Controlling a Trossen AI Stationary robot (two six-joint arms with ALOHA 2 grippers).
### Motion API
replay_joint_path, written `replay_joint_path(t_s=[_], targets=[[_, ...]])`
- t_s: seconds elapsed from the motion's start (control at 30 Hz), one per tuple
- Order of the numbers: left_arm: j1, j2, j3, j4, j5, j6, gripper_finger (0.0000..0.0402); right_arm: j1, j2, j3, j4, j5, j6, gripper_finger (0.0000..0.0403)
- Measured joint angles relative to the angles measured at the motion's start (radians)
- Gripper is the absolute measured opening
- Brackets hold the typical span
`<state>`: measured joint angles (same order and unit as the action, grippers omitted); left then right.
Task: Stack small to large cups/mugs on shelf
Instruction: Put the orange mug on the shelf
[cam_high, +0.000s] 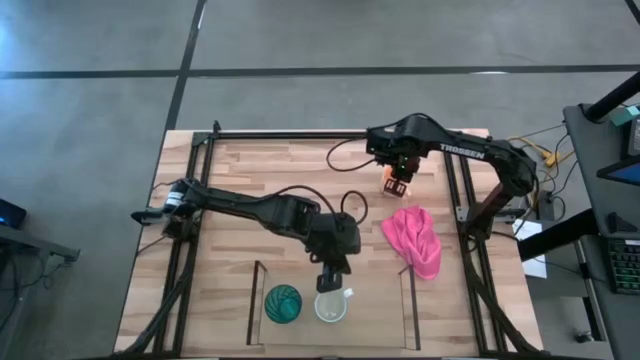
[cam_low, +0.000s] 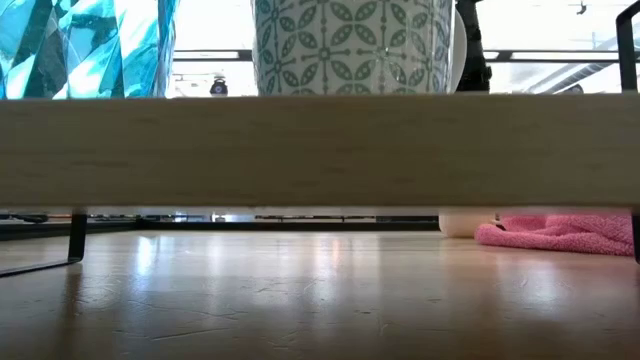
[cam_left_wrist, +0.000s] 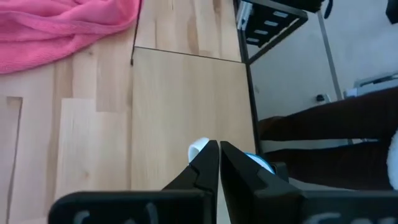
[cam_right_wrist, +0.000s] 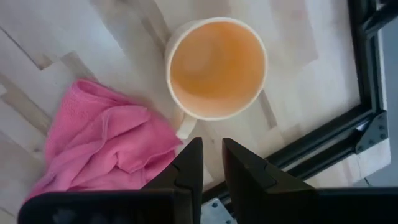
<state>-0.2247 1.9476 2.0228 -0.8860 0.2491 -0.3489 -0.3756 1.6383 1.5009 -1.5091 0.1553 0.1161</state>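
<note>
L tool (cam_high: 331, 282) sits w/ tips pressed together just above the white mug (cam_high: 331, 307), which stands in the shelf (cam_high: 385, 310) beside the teal tumbler (cam_high: 283, 303). R tool (cam_right_wrist: 209, 163), tips nearly together, probably gripping nothing, hangs over the orange mug (cam_right_wrist: 216, 67); pink cloth (cam_right_wrist: 106, 140) just beside it.

The left arm reached across toward the near edge, its gripper (cam_high: 331, 279) pointing down with fingers (cam_left_wrist: 205, 163) nearly closed — while the right arm folded inward at the far side, its gripper (cam_high: 397, 180) likewise narrowly parted.
</note>
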Motion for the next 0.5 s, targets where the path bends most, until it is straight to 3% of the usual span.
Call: replay_joint_path(t_s=[0.33,0.5], targets=[[0.002,0.0,0.0,-0.012,0.001,0.049,0.0,0.0,-0.023,0.007,0.038,0.008,-0.05,0.0054],[0.002,0.0,0.0,-0.034,0.001,0.051,0.0,-0.001,-0.027,0.016,0.033,0.076,-0.002,0.0054]])
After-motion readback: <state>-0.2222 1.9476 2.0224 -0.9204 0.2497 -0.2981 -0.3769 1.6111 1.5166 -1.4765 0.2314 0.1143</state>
